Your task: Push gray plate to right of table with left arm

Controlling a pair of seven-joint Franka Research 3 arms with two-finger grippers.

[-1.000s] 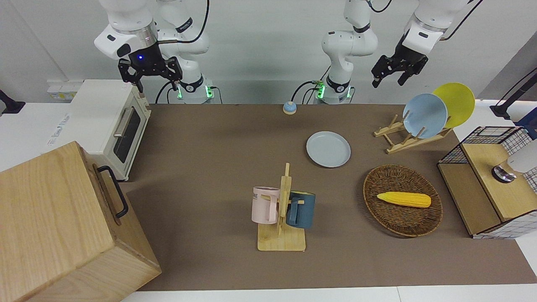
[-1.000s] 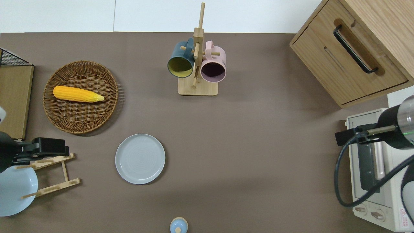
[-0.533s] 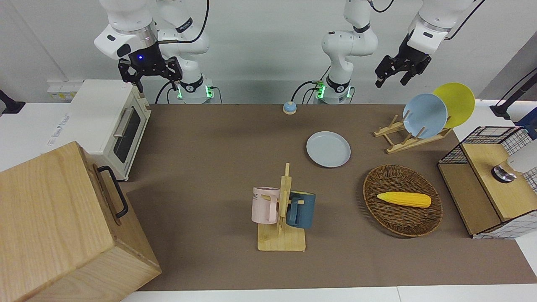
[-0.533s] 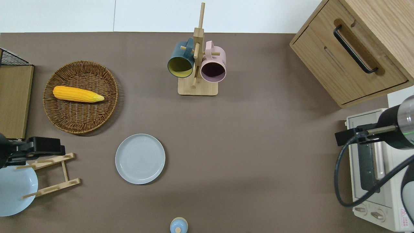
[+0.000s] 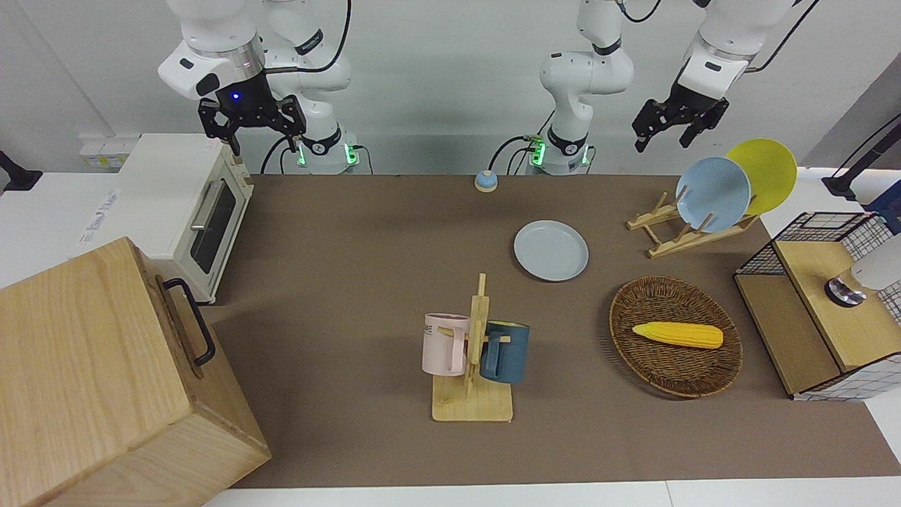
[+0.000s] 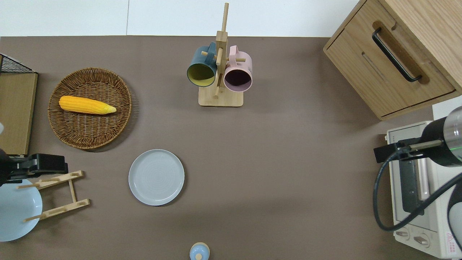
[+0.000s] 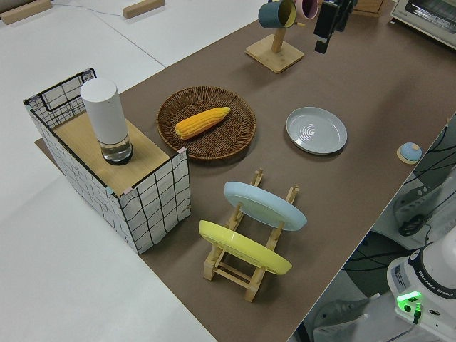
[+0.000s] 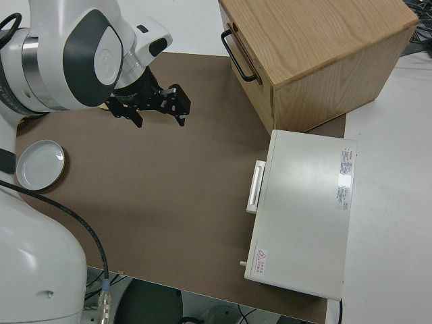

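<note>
The gray plate (image 5: 550,251) (image 6: 156,177) (image 7: 316,130) lies flat on the brown table (image 5: 352,232) (image 6: 288,162), around mid-length and fairly near the robots. My left gripper (image 5: 663,142) (image 6: 47,164) hangs high in the air with its fingers open and empty. The overhead view puts it over the wooden plate rack (image 6: 57,195), well apart from the gray plate and toward the left arm's end of the table. The right arm is parked, its gripper (image 5: 259,138) (image 8: 160,117) open and empty.
The rack holds a sky-blue plate (image 5: 712,193) and a yellow plate (image 5: 764,172). A wicker basket (image 5: 676,366) with a corn cob, a mug tree (image 5: 475,352), a wire-sided box (image 5: 830,303), a wooden cabinet (image 5: 105,380), a toaster oven (image 5: 190,204) and a small blue bell (image 5: 486,181) also stand here.
The left gripper has sunk a little and drifted toward the left arm's end of the table. The gray plate and the right arm have not moved.
</note>
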